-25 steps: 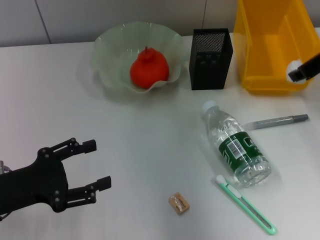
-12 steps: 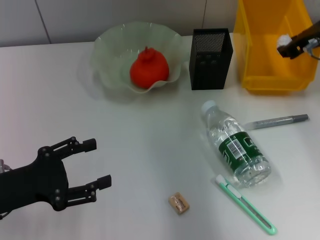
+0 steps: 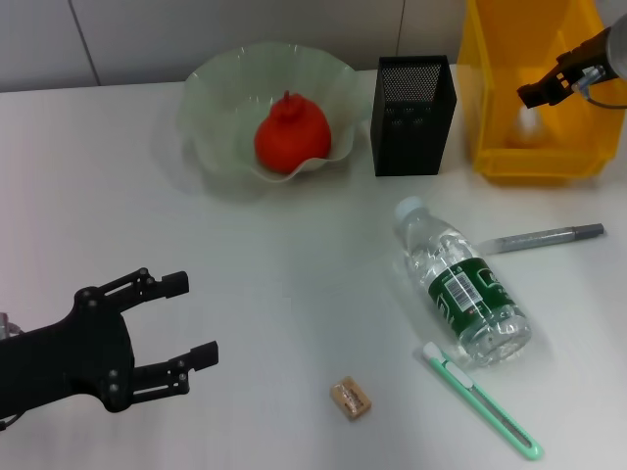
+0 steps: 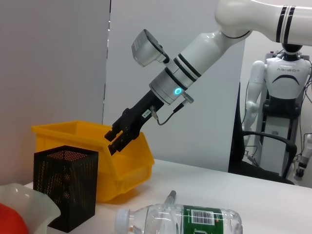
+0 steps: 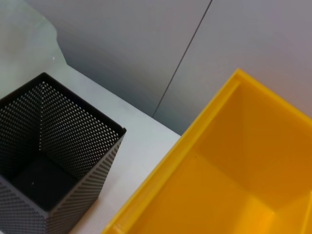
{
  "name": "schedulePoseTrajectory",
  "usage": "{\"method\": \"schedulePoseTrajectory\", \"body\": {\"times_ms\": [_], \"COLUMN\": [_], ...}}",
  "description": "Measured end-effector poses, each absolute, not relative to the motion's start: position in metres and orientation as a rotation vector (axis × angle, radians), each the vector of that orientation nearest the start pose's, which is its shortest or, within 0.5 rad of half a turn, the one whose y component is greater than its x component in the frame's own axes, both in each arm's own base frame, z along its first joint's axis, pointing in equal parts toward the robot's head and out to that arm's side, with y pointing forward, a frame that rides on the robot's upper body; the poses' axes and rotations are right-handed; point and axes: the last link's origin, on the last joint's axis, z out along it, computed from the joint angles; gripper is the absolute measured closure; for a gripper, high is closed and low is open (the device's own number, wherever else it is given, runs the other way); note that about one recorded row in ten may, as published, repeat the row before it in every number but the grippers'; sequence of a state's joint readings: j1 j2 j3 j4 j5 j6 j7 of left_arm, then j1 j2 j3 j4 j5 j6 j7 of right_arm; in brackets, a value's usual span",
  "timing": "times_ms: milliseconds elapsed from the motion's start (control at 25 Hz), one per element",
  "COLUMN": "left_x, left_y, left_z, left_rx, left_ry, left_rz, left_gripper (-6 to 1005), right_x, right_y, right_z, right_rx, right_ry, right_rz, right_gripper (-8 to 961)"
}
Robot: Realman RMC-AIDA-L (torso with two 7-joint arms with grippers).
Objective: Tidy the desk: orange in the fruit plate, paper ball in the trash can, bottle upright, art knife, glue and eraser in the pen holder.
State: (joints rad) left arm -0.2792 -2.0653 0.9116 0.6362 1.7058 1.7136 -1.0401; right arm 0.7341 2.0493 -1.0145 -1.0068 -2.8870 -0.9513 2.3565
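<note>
From the head view, the right gripper [image 3: 537, 91] is seen above the yellow trash bin [image 3: 495, 108], far right, fingers narrowly parted and empty; a pale paper ball [image 3: 527, 124] lies inside the bin. The left gripper [image 3: 191, 320] rests wide open at near left.

From the left wrist view, the lying bottle [image 4: 180, 219] should be grasped at mid-body.

From the right wrist view, the pen holder [image 5: 46, 161] stands empty beside the bin.

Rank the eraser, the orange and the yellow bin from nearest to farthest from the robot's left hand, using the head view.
1. The eraser, on the table in front, just to the right of the left hand.
2. The orange, in the fruit plate farther back.
3. The yellow bin, at the far right corner, where the right hand hovers.
</note>
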Motion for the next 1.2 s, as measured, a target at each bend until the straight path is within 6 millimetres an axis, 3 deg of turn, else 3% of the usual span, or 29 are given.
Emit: {"method": "schedulePoseTrajectory", "body": {"times_ms": [280,760,960,1200], "left_x": [-0.285,-0.286,-0.287,-0.288], "left_y": [0.254,0.256,0.256,0.255], "left_z": [-0.004,-0.001,-0.001,0.0], "left_rx": [-2.718,-2.709,-2.711,-2.709], "left_ry": [-0.324,-0.315,-0.28,-0.233], "left_rz": [-0.918,-0.914,-0.896,-0.883], "left_gripper": [157,156,156,157], "right_x": [0.239,0.175,0.159,0.158], "right_y": [0.452,0.4,0.391,0.399], "right_z": [0.07,0.104,0.092,0.063], "right_rx": [-2.122,-2.238,-2.324,-2.379], "right_ry": [0.721,0.951,1.089,1.307], "right_rz": [-0.374,-0.46,-0.557,-0.597], "right_gripper": [220,198,198,198]}}
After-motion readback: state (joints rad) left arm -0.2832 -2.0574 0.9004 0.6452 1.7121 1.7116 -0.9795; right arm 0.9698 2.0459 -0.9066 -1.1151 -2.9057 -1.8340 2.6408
